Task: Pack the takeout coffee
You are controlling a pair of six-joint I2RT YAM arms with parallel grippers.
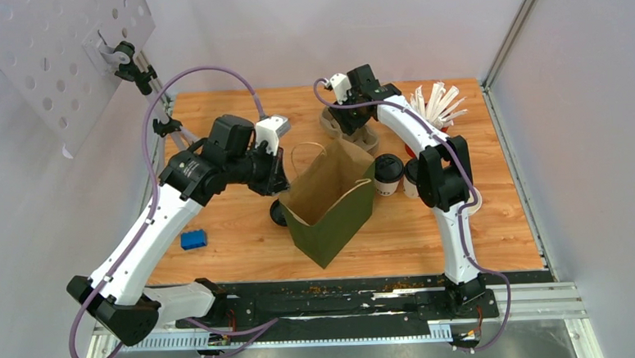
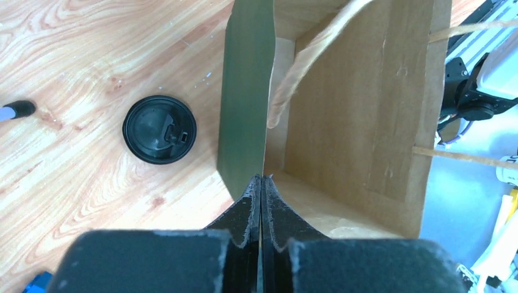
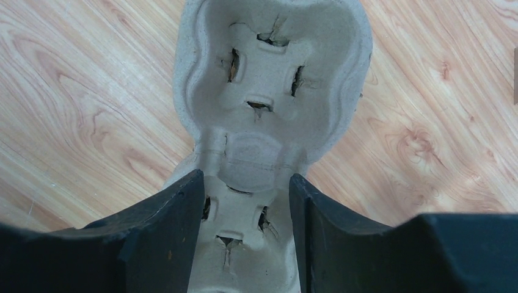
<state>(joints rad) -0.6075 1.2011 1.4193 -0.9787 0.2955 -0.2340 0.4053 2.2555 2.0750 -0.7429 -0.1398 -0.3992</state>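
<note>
the left gripper [image 2: 261, 180] is closed, its two fingers pressed together on the rim of the bag [image 2: 360, 110], pinching the green side wall at the near left corner. the bag stands upright and open on the table [image 1: 244, 240], brown inside, with two twine handles. on the table just left of the bag lies one round black lid [image 2: 159, 129], seen from straight above; whether a cup stands under it cannot be told.

the right gripper [image 3: 244, 183] hangs at the far side of the table with its two fingers apart, one on each side of the narrow waist of the grey carrier [image 3: 269, 61]. whether they touch it cannot be told. the carrier lies flat and shows two wells.

one cup [image 1: 388, 175], white with a black lid, stands upright just right of the bag, outside it. a second cup [image 1: 412, 177] stands right beside it, partly hidden by the right arm. behind them stands one bunch of white stirrers [image 1: 440, 103]. one blue block [image 1: 193, 240] lies well left of the bag.
</note>
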